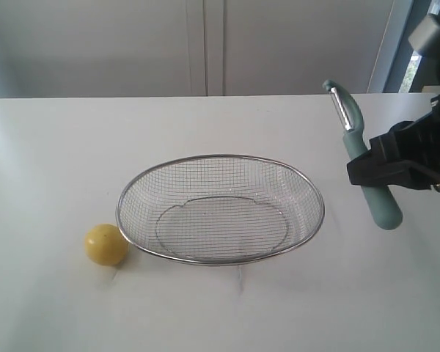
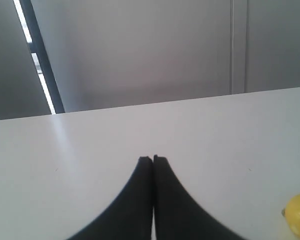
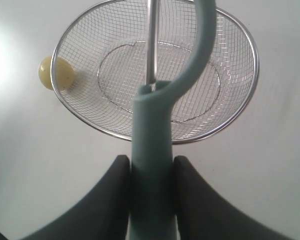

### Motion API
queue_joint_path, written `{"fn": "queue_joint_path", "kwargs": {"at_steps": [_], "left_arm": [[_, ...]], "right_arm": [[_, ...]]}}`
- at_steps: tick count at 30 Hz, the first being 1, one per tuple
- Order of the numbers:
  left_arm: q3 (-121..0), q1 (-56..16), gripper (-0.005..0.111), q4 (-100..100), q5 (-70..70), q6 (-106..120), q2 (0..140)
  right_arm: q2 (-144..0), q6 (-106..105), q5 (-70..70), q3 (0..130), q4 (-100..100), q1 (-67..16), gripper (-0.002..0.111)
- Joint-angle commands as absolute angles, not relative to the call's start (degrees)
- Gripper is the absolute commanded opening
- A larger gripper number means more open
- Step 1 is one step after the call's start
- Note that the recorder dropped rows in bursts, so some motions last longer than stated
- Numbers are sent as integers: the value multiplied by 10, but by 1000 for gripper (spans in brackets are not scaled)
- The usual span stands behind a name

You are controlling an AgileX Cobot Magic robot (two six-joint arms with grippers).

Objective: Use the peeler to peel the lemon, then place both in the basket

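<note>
The right gripper (image 1: 378,167) clamps the peeler (image 1: 350,117) by its handle, beside the basket (image 1: 220,156). The left gripper (image 2: 153,161), closed and empty, should open and grasp firmly the lemon (image 1: 106,244) just beside the basket's opposite rim.

Shiny wire-mesh metal basket (image 1: 308,183), smooth matt lemon (image 1: 106,244), matt plastic-handled peeler (image 1: 370,191).

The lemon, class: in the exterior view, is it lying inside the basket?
No, the lemon sits on the table outside the basket, close beside its rim.
</note>
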State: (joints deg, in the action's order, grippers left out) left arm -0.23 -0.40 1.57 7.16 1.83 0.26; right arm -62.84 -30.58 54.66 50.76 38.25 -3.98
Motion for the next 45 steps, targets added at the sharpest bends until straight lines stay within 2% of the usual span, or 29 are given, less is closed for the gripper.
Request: {"fn": "queue_joint_path", "kwargs": {"at_steps": [1, 16, 27, 36, 40, 45], "left_arm": [[0, -7, 0, 16, 77, 13, 0], [0, -7, 0, 16, 82, 5, 0], [0, -7, 0, 16, 224, -83, 0], [0, -7, 0, 16, 340, -265, 0], [0, -7, 0, 16, 405, -268, 0], [-62, -7, 0, 16, 393, -216, 5]], "right_arm": [[-623, -311, 540, 506, 386, -40, 0], [-623, -311, 540, 506, 386, -40, 0], [-623, -311, 539, 506, 386, -40, 0], [-623, -311, 539, 506, 386, -40, 0], [-623, -311, 539, 506, 386, -40, 0], [-623, -311, 539, 506, 386, -40, 0]]}}
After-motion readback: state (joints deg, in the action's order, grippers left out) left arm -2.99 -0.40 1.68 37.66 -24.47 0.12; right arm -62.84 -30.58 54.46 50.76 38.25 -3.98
